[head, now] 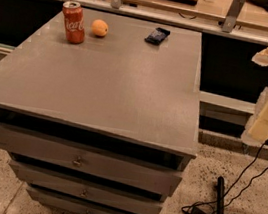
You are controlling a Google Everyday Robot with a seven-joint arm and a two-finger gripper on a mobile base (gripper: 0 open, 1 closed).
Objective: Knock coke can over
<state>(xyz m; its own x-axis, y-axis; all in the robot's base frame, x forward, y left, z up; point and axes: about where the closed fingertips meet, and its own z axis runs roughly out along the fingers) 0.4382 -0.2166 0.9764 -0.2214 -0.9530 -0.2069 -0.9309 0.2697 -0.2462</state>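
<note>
The coke can (pixel 74 22), red with white script and a silver top, stands upright near the far left corner of the grey cabinet top (pixel 111 90). My gripper (pixel 261 126) is at the right edge of the view. It hangs off the cabinet's right side, above the floor and far from the can. It is pale and cream coloured under a white arm segment, and nothing shows in it.
A round orange fruit (pixel 100 27) sits just right of the can. A flat dark packet (pixel 157 35) lies further right near the far edge. The cabinet has several drawers (pixel 80 161). Black cables and a bar (pixel 216 213) lie on the floor at right. A railing runs behind.
</note>
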